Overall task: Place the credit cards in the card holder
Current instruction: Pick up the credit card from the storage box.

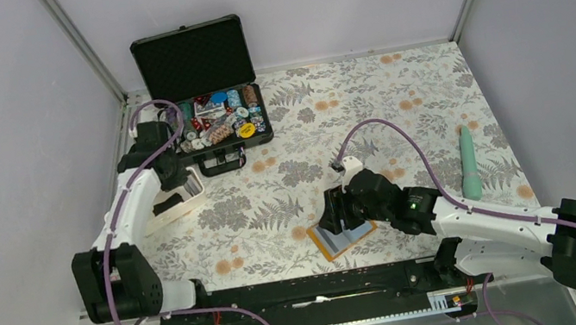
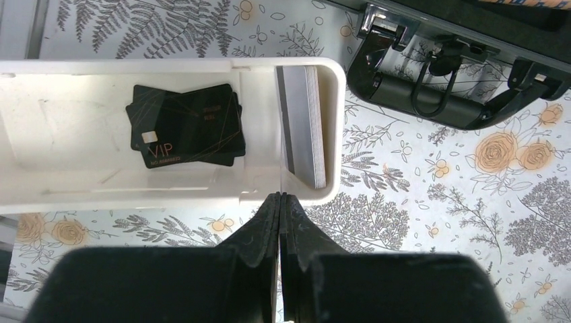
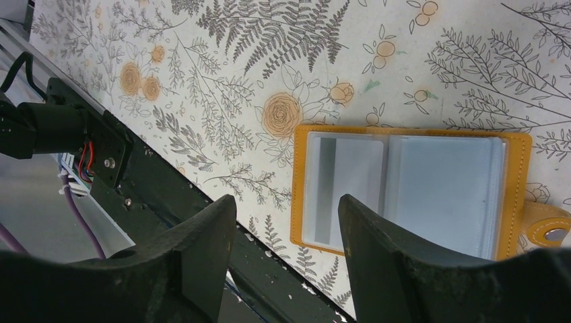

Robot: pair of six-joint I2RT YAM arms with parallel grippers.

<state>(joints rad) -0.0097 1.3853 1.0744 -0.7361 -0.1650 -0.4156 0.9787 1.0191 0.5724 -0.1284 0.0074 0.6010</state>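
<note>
Left gripper, pinched closed, sits at the white tray of black cards; right gripper hovers spread above the open card holder, I guess to steady it

Both my left gripper and my right gripper are black. The table wears a white cloth printed with grey ferns and orange flowers. The tray is white. Its black cards carry thin gold lines and gold VIP lettering, and at three o'clock from them the pale cards are grey-white. The card holder is orange, its sleeves pale blue. At eleven o'clock on the table the case is black, its chips many-coloured.
</note>
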